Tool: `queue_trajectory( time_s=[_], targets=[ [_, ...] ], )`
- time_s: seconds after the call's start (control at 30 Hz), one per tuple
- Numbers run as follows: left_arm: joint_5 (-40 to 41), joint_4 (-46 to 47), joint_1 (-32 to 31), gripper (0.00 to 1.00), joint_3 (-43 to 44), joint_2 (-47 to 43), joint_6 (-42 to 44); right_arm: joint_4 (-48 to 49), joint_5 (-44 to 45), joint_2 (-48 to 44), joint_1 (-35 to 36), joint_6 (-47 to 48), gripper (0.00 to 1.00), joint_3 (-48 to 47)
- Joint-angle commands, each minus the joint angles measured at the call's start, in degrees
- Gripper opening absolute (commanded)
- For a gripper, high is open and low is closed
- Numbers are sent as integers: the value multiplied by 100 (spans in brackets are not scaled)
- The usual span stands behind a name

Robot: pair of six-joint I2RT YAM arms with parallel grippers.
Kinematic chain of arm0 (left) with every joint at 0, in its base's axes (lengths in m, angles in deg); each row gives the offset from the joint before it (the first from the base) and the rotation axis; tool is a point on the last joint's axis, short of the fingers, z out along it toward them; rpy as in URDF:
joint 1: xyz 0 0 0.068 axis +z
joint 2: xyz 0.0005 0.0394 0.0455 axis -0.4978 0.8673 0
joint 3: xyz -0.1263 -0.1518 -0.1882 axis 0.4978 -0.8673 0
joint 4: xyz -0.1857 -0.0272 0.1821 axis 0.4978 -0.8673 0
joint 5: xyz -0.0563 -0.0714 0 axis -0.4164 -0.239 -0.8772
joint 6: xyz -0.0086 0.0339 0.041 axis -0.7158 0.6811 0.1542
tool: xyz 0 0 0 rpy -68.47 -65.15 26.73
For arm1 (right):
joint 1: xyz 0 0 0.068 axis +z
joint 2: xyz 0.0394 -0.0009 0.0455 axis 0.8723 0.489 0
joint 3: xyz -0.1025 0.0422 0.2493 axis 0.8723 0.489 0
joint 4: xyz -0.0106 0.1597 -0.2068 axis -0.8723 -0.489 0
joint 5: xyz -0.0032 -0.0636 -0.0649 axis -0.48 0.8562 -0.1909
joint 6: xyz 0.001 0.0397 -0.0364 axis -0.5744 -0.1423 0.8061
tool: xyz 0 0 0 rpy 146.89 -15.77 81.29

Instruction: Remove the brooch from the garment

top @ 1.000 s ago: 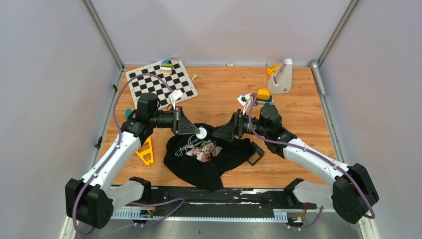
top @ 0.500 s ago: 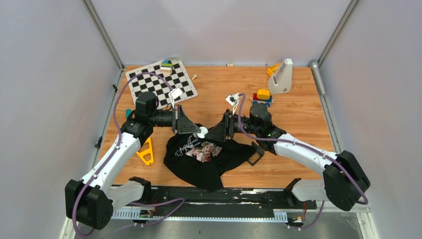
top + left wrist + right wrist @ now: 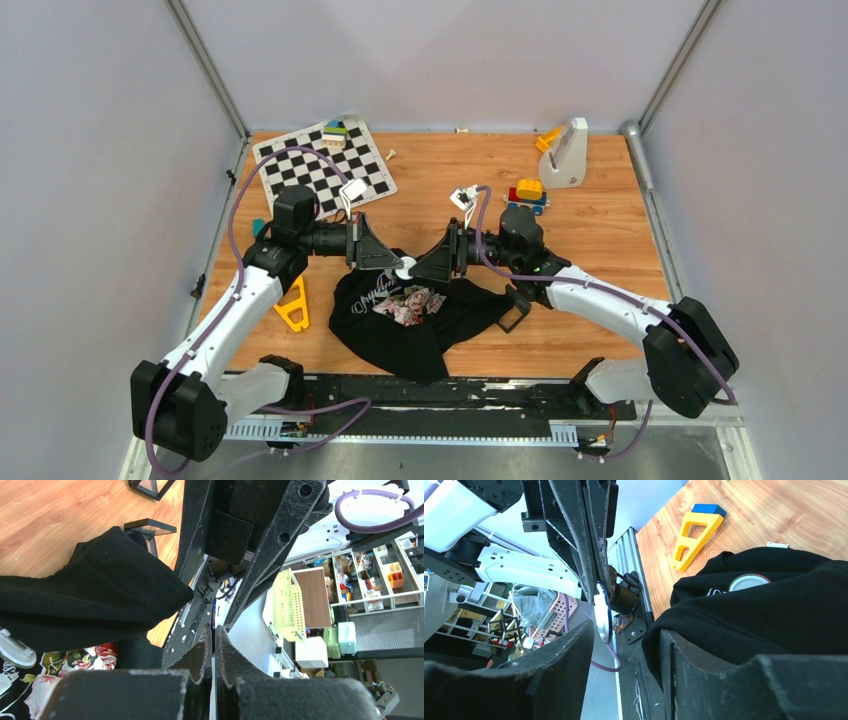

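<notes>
Left end effector pinches the brooch edge-on beside the black shirt; right end effector waits half-open, empty, likely to take the brooch.

Garment on table, brooch seemingly over its far edge (centre), chessboard behind-left

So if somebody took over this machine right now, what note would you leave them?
Left fingers: shut on the brooch, which sits edge-on at their tips and looks clear of the shirt.
Right fingers: apart and empty.
Another pale disc lies on the shirt.
Done: brooch seems off.
Left: confirm that, then set it down.
</notes>
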State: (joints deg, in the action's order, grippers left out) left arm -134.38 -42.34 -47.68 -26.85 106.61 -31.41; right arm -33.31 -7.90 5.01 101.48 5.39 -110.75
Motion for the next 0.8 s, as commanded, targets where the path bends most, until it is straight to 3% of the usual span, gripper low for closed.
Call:
queue_trajectory(
  time_s=[0.0, 0.27, 0.57, 0.77],
  targets=[
    [-91, 7, 31, 0, 18, -188, 144, 386, -125, 38, 47, -67, 47, -317],
    [-119, 1, 33, 0, 10, -215, 163, 358, -152, 154, 59, -123, 40, -384],
    [-113, 81, 33, 0, 2, -181, 115, 403, -170, 63, 108, 18, 55, -295],
    [-130, 129, 33, 0, 16, -216, 51, 323, -112, 71, 117, 24, 50, -354]
  ],
)
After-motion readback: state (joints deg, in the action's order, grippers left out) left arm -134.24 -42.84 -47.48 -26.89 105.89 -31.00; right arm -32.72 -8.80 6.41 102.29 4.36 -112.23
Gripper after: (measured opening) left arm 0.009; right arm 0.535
